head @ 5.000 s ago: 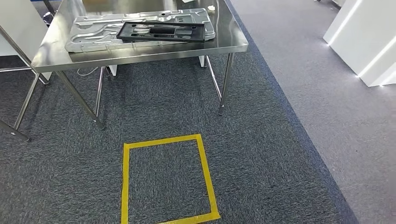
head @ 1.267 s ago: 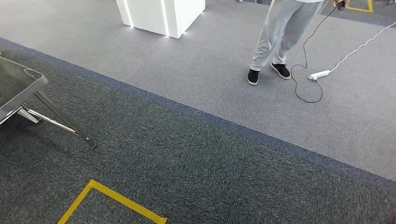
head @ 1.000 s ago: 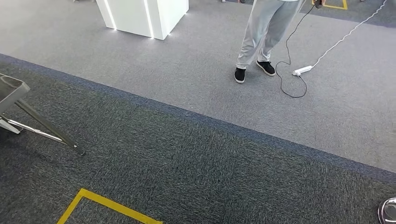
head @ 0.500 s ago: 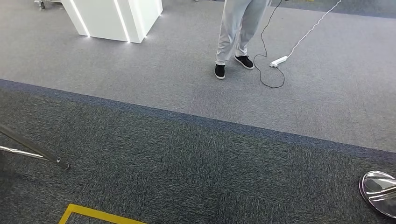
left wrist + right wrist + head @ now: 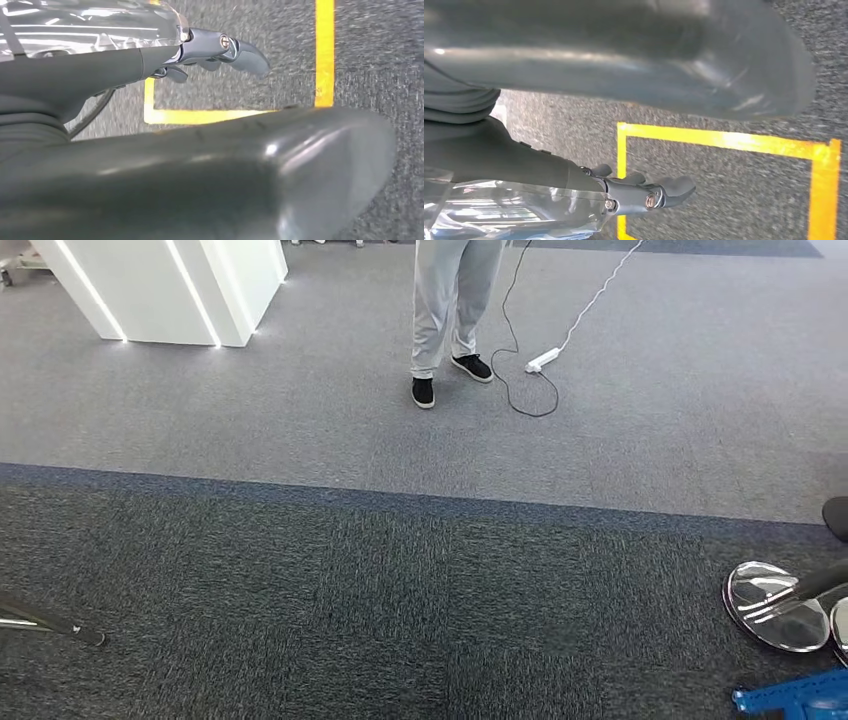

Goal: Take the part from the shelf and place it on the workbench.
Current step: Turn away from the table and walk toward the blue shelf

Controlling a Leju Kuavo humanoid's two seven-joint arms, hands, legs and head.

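The floor lies ahead in the head view, with one steel leg of the workbench (image 5: 55,624) at the lower left edge. My left hand (image 5: 200,165) hangs over dark carpet, its fingers (image 5: 240,52) stretched out with nothing in them. My right hand (image 5: 614,60) hangs the same way, fingers (image 5: 664,192) straight and holding nothing. A yellow tape square (image 5: 325,50) marks the floor under both hands (image 5: 724,141).
A person in grey trousers (image 5: 445,310) stands on the lighter carpet ahead, beside a white power strip (image 5: 542,360) with a trailing cable. A white lit pedestal (image 5: 160,290) is at the far left. Chrome disc feet (image 5: 775,605) and a blue frame (image 5: 795,698) sit at the lower right.
The whole view has swung to the right: the workbench with its parts slid out on the left, the person and pedestal shifted left, and the chrome feet and blue frame came in.
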